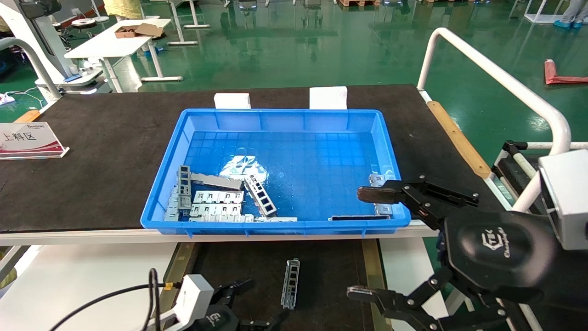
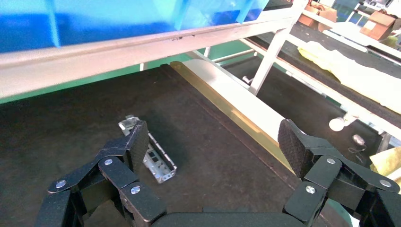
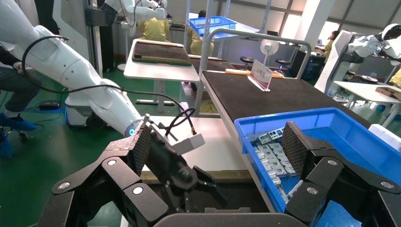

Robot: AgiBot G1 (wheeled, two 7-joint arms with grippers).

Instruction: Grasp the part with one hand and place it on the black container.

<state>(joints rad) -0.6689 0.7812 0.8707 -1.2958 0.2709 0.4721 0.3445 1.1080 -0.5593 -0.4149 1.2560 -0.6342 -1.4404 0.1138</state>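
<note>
- Slim silvery-grey sheet-metal channel strip with a row of rectangular openings (image 1: pixel 291 282) lying flat, lengthwise, at lower centre of the head view, on the large shallow matte-black tray (image 1: pixel 330 266) with brass-coloured strips along its sides.
- Same strip in the left wrist view (image 2: pixel 153 158), resting on the black tray surface (image 2: pixel 71 127), partly hidden behind one finger.
- Left gripper (image 1: pixel 257 299) low at the bottom edge of the head view, just left of the strip, fingers spread wide and holding nothing; in its own wrist view (image 2: pixel 213 151) one textured finger pad (image 2: pixel 138 142) in front of the strip, not touching it.
- Right gripper (image 1: pixel 363 243) at lower right of the head view, fingers released and wide apart, empty; upper finger (image 1: pixel 379 194) over the near right corner of the blue plastic bin (image 1: pixel 275 115), lower finger down beside the tray's right edge.
- Right wrist view: the spread fingers (image 3: pixel 142 146) framing the left arm's gripper beyond, and the bin (image 3: pixel 340 123) at right.
- Blue bin on the wide black tabletop mat (image 1: pixel 105 147), in the middle of the head view, above the tray.
- Heap of grey slotted metal plates and strips (image 1: pixel 216 200) in the bin's lower-left corner; a few more pieces along its lower right wall.
- White-and-red sign card (image 1: pixel 27 140) standing on the mat at far left.
</note>
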